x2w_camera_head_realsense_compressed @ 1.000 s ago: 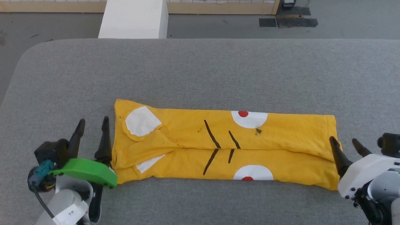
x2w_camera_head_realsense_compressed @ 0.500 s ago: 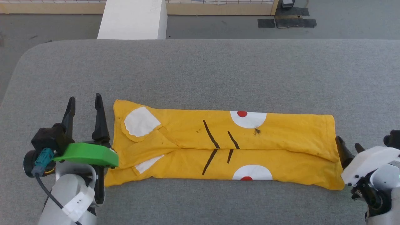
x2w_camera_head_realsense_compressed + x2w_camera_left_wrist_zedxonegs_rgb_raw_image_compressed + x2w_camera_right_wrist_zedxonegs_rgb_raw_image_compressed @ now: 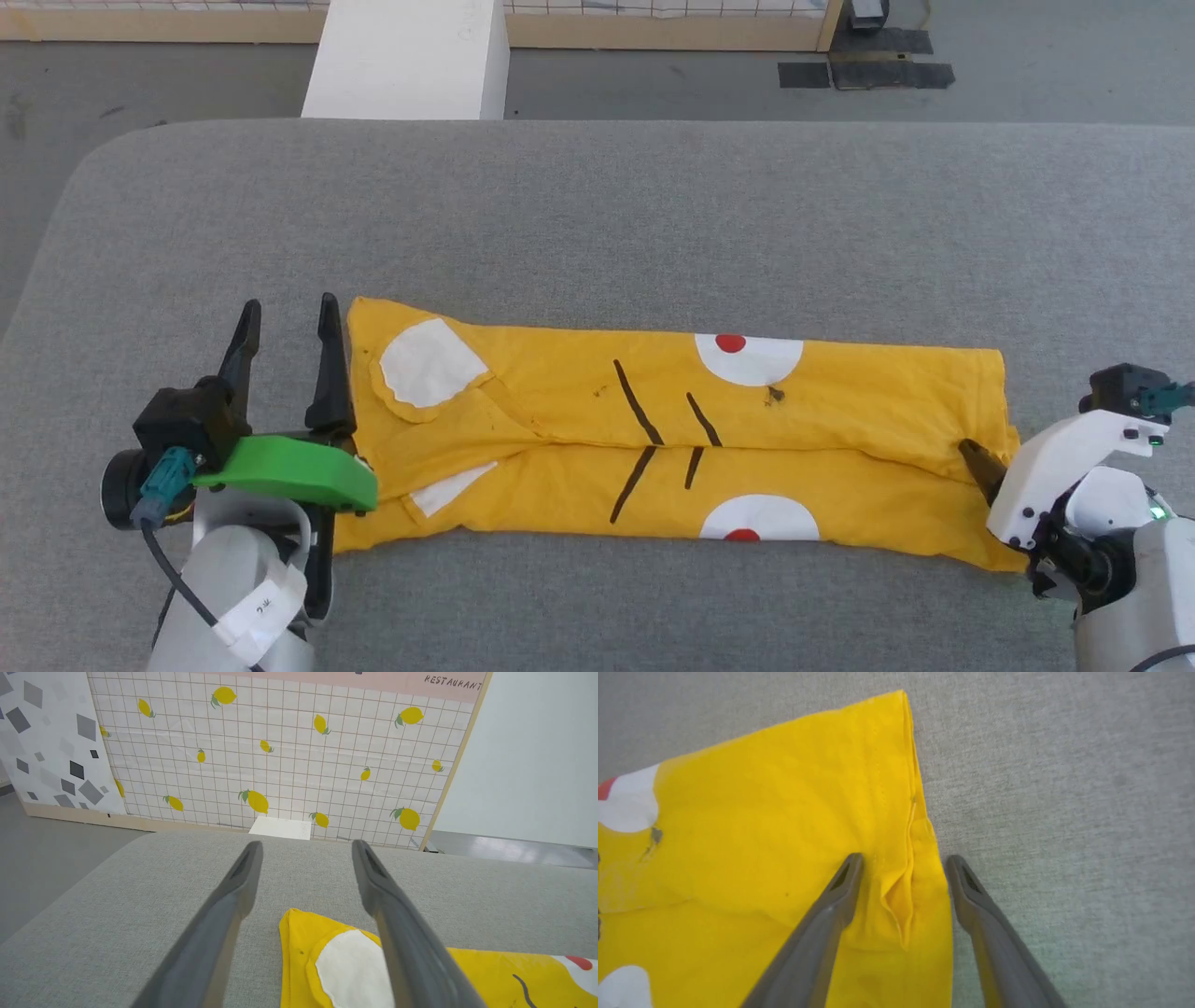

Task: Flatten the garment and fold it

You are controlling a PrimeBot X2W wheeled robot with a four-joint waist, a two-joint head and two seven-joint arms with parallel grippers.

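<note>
Garment (image 3: 672, 439) | long yellow strip | flat on grey table (image 3: 597, 205)

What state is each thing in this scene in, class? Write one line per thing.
garment: lying on the grey table, folded lengthwise into a long strip.
left tool: open, at the garment's left end.
right tool: open, fingers astride the garment's right edge.

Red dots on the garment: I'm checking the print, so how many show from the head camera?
2. One red dot lies at the far edge of the garment, the other red dot at its near edge. Folds may hide more.
</note>
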